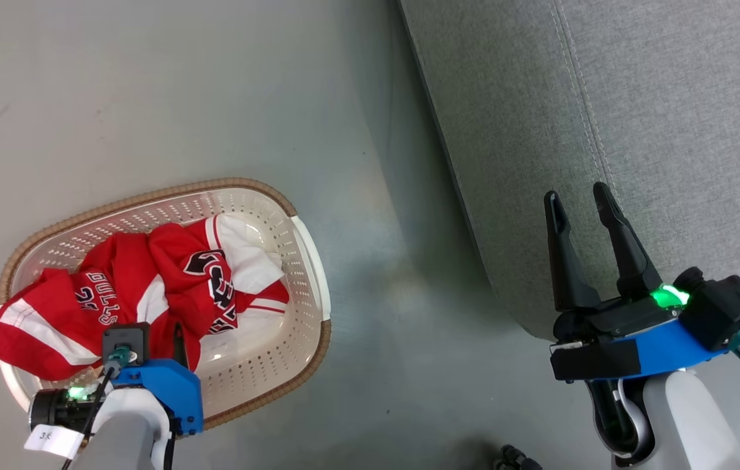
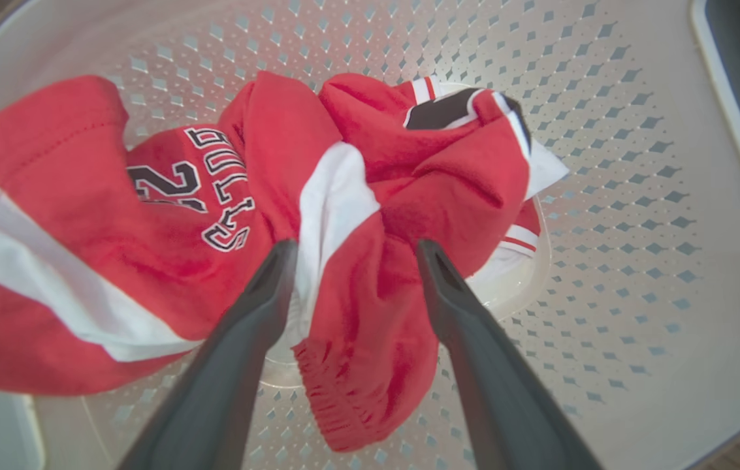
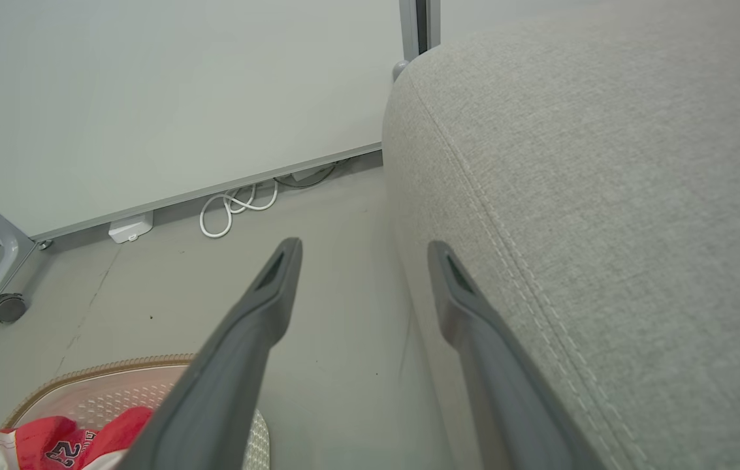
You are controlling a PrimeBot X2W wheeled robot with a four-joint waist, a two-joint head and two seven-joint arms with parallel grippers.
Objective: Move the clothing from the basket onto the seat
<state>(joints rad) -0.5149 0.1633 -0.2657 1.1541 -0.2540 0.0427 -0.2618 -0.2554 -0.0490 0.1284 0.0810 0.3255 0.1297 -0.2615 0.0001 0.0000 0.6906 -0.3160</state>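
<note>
While the red clothing (image 1: 147, 281) lies heaped in the basket (image 1: 307, 261) right below the left jaws, which stand apart over one fold, the right jaws, also apart and empty, hover beside the seat (image 1: 605, 98), so the left arm is nearer.

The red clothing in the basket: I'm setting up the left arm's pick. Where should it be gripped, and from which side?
Grip the raised red-and-white fold at the middle of the soft red striped clothing, coming straight down from above. It seems to bunch up there, between the open left gripper's fingers, clear of the cream-white perforated plastic basket's walls.
</note>
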